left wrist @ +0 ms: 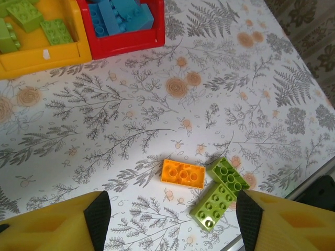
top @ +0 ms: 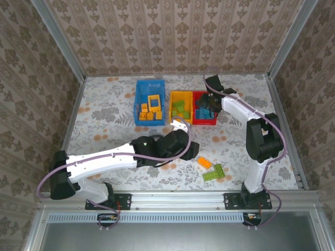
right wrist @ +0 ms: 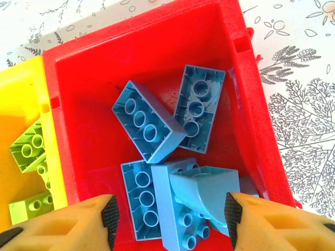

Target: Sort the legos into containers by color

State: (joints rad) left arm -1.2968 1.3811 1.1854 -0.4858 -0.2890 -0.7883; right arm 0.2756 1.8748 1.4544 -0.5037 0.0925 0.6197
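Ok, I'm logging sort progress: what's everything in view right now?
blue bin: one, blue, left of the joined pair
orange legos: several, orange, in blue bin
yellow bin: one, yellow, middle
green legos: several, green, in yellow bin
red bin: one, red, right end
blue legos: several, blue, in red bin
loose orange brick: one, orange, on the table
loose green bricks: two, green, beside it
left gripper: one, yellow-fingered, open above loose bricks
right gripper: one, yellow-fingered, open above red bin

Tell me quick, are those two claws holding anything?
Left gripper: open, holding nothing.
Right gripper: open, nothing gripped, over blue legos in the red bin.
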